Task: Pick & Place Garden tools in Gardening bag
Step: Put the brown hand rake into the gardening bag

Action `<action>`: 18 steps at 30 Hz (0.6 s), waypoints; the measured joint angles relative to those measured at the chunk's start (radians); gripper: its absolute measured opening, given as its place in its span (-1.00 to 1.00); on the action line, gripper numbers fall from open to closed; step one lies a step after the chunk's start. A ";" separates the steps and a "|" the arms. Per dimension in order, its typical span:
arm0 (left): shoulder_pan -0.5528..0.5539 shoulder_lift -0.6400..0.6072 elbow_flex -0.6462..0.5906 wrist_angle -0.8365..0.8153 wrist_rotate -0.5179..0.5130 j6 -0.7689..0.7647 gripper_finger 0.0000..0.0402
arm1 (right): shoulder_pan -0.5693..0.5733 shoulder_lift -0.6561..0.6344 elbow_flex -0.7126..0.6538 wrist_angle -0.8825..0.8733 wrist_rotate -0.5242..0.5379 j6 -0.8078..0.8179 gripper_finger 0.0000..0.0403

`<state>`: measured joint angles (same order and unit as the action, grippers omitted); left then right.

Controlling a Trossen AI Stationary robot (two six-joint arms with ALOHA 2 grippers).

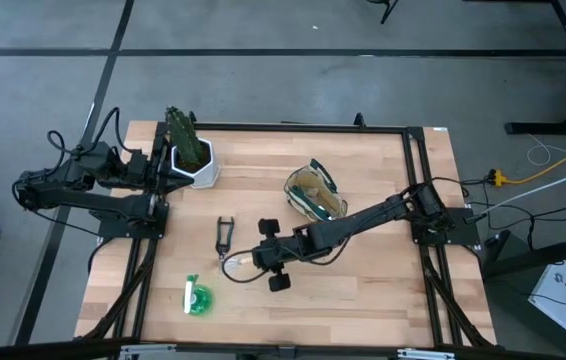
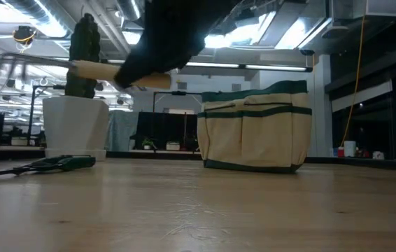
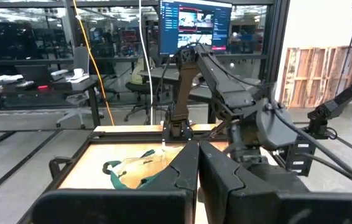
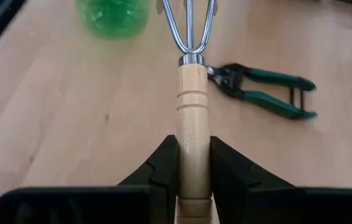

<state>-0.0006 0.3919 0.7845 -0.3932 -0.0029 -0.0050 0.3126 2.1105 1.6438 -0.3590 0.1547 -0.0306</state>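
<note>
My right gripper [image 1: 261, 257] is over the table's middle, shut on the wooden-handled mini rake [image 4: 191, 93], which shows lifted in the low view [image 2: 107, 71]. The green-handled pruning shears [image 1: 224, 234] lie flat on the table just beyond the rake's tines [image 4: 189, 22]. The bright green round item [image 1: 196, 297] lies near the front left. The tan gardening bag [image 1: 315, 192] with green trim stands upright on its base at the middle back [image 2: 255, 126]. My left gripper [image 3: 198, 171] is shut and empty at the far left, beside the plant pot. No trowel shows. My right gripper pinches the rake's wooden handle [image 4: 193, 152] between its two fingers, toward the handle's free end. The fingers come slanting down from the table's right and lie along the handle, which sticks out forward. The rake is lifted clear of the table, about level, tines toward the left.
A white pot with a green plant [image 1: 191, 155] stands at the back left, next to my left arm. Black frame rails [image 1: 418, 180] run along the table's sides. Bare wood lies between the bag and the front edge.
</note>
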 joint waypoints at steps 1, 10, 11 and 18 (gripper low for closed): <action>0.000 0.000 0.000 0.000 0.000 0.000 -0.97 | -0.005 -0.006 0.000 -0.011 0.000 0.000 -0.66; 0.000 0.000 0.000 0.000 0.000 0.000 -0.97 | -0.018 -0.110 -0.047 -0.041 0.065 0.032 -0.66; 0.000 0.000 0.000 0.000 0.000 0.000 -0.97 | -0.018 -0.130 -0.069 -0.028 0.080 0.044 -0.66; 0.000 0.000 0.000 0.000 0.000 0.000 -0.97 | -0.018 -0.288 -0.250 0.044 0.224 0.155 -0.66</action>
<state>-0.0006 0.3917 0.7845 -0.3935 -0.0032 -0.0051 0.2942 1.8229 1.3934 -0.3150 0.3783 0.1247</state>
